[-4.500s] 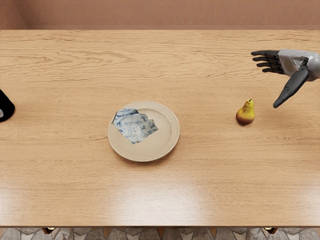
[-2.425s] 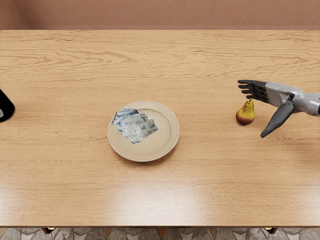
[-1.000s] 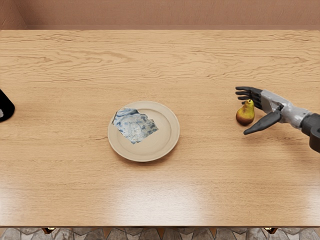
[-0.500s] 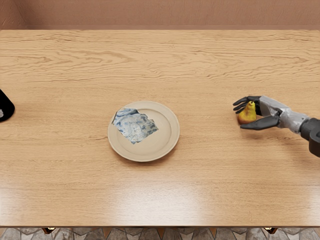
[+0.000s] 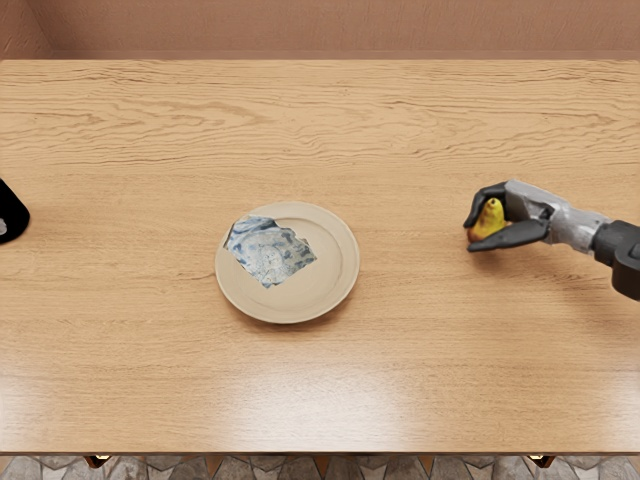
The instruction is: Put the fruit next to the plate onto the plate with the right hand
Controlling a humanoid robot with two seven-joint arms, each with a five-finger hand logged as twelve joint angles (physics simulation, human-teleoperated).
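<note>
A small yellow-orange pear (image 5: 488,220) sits inside my right hand (image 5: 490,219), whose dark fingers and thumb are curled around it; the arm comes in from the right edge. Hand and pear are just above the wooden table (image 5: 320,380), well to the right of the plate. The beige plate (image 5: 335,270) lies near the table's middle and carries a crumpled blue-white piece (image 5: 267,250) on its left half. Only a dark part of another object shows at the left edge.
The table's far edge meets a brown wall at the top. Its front edge runs along the bottom, with tiled floor below. Bare wood lies between the pear and the plate.
My right hand came down from the upper right to the pear, and its fingers closed around it. In the last half second the pear shifted slightly up with the hand.
</note>
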